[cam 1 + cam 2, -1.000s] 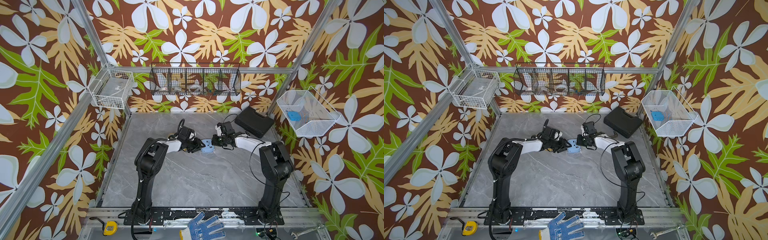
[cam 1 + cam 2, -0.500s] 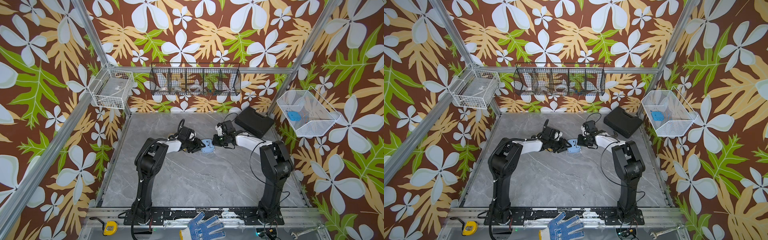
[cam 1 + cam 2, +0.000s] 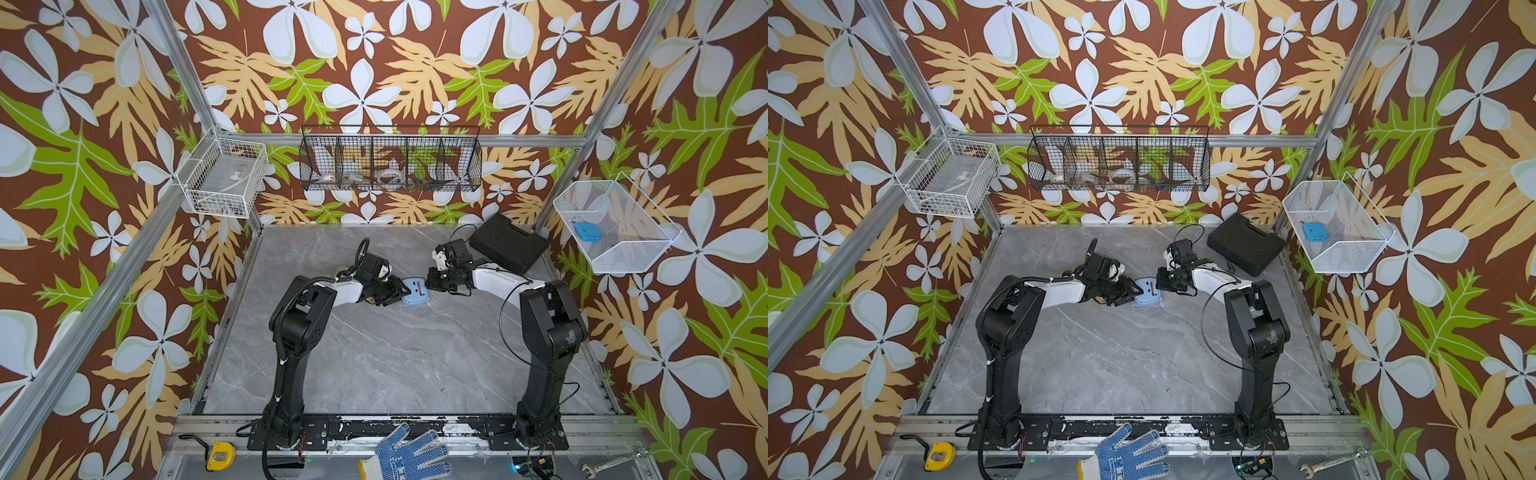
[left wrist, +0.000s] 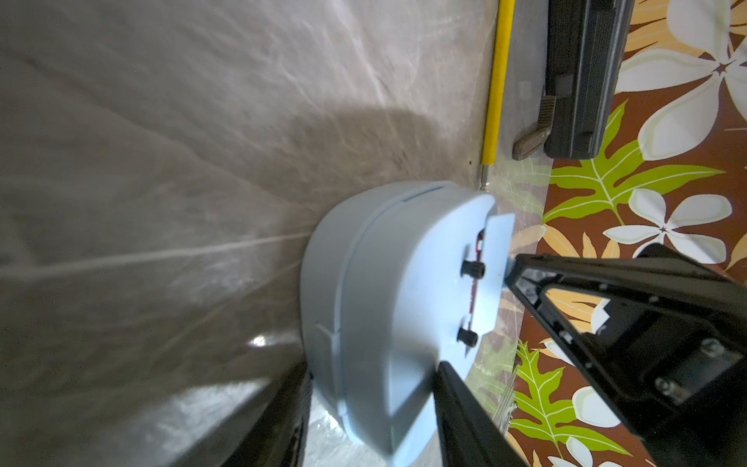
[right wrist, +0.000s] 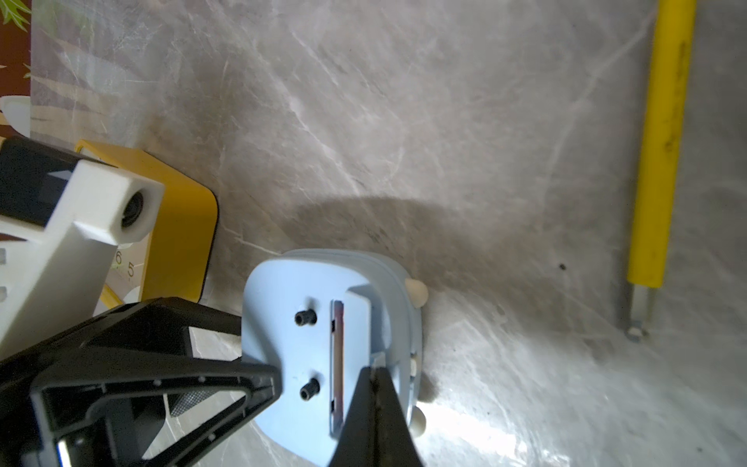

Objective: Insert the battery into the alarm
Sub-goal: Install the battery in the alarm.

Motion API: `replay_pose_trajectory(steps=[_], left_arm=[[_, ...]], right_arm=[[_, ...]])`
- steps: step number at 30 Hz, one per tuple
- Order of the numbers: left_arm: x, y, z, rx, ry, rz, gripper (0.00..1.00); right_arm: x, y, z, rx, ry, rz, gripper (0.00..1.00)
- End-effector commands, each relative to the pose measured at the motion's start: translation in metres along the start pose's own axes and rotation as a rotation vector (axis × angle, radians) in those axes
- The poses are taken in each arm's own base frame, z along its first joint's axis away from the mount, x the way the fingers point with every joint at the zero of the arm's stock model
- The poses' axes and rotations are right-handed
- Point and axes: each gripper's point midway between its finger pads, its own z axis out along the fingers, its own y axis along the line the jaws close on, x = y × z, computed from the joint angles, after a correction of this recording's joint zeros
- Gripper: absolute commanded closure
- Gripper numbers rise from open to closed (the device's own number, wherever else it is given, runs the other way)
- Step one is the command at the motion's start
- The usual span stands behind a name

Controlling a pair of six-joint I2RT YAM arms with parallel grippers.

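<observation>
The light blue alarm (image 3: 414, 292) (image 3: 1147, 293) lies face down in the middle of the table, its back with two black knobs (image 5: 306, 318) facing up. My left gripper (image 4: 372, 424) (image 3: 398, 291) is shut on the alarm's sides. My right gripper (image 5: 374, 372) (image 3: 428, 286) is shut on the thin tab of the raised battery cover (image 5: 357, 319) (image 4: 495, 263). A thin reddish strip (image 5: 338, 364) shows in the gap under the cover. I cannot make out the battery itself.
A yellow clock (image 5: 178, 226) stands just behind my left wrist. A yellow-handled screwdriver (image 5: 663, 141) (image 4: 495, 81) lies beyond the alarm, near a black case (image 3: 509, 248). A white mesh basket (image 3: 623, 249) hangs on the right wall. A glove (image 3: 409, 455) and a tape measure (image 3: 218, 457) lie on the front rail.
The right wrist has shifted very slightly at the alarm's back. The left arm and the alarm have stayed where they were.
</observation>
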Motion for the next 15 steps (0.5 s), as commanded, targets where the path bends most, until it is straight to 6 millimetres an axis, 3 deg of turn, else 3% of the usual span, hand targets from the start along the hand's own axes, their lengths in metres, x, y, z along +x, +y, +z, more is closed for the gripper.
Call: replay_pose_trajectory(steps=[1, 15], left_arm=[[0.0000, -0.0008, 0.0009, 0.009, 0.000, -0.002, 0.50], [-0.0003, -0.0007, 0.0011, 0.010, 0.000, -0.002, 0.50]], right_arm=[[0.0044, -0.0028, -0.0015, 0.013, 0.023, -0.008, 1.00], [0.0084, 0.0025, 0.0050, -0.010, 0.045, -0.004, 1.00]])
